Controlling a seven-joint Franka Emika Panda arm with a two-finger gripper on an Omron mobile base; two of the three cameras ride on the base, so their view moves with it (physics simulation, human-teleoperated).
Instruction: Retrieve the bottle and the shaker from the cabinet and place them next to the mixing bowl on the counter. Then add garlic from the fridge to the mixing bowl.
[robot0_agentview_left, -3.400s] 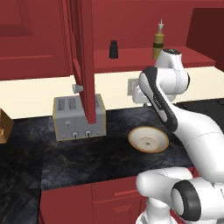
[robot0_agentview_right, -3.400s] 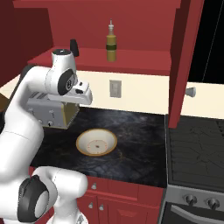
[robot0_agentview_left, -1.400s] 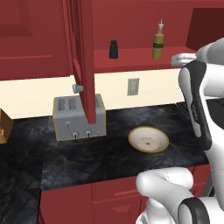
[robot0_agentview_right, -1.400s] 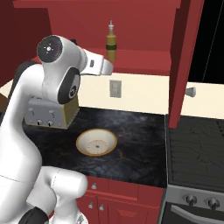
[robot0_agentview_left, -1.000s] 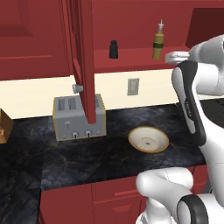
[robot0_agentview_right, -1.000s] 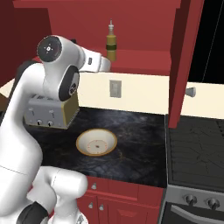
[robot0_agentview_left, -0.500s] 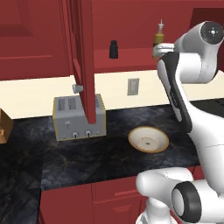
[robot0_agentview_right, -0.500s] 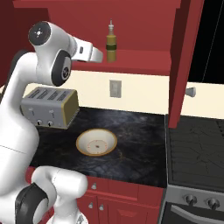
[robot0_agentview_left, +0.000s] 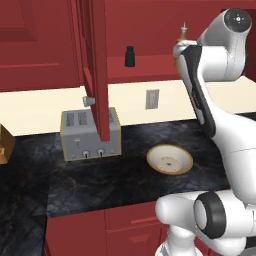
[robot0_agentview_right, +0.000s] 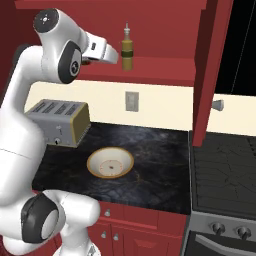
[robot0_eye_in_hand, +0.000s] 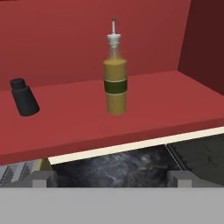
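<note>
The olive-yellow bottle (robot0_eye_in_hand: 115, 83) stands upright on the red cabinet shelf (robot0_eye_in_hand: 166, 98), straight ahead of my gripper (robot0_eye_in_hand: 111, 179) in the hand view. The black shaker (robot0_eye_in_hand: 24, 98) sits further left on the same shelf. My gripper (robot0_agentview_right: 114, 56) hovers at shelf height just in front of the bottle (robot0_agentview_right: 127, 50), a short gap away, open with nothing between its fingers. From the left base, my arm hides most of the bottle; its spout (robot0_agentview_left: 184, 31) pokes out, and the shaker (robot0_agentview_left: 130, 56) stands clear. The mixing bowl (robot0_agentview_right: 110, 163) lies on the black counter (robot0_agentview_right: 160, 160).
The open cabinet door (robot0_agentview_left: 96, 65) hangs out over a silver toaster (robot0_agentview_left: 90, 134), left of the bowl (robot0_agentview_left: 169, 159). Another red door (robot0_agentview_right: 210, 75) with a round knob (robot0_agentview_right: 217, 105) stands right of the shelf, above a stove (robot0_agentview_right: 225, 175). A wall outlet (robot0_agentview_right: 131, 102) sits below the shelf.
My arm has swung up from above the counter to shelf height, and the hand has turned and closed in on the bottle. Bottle, shaker and bowl stay put.
</note>
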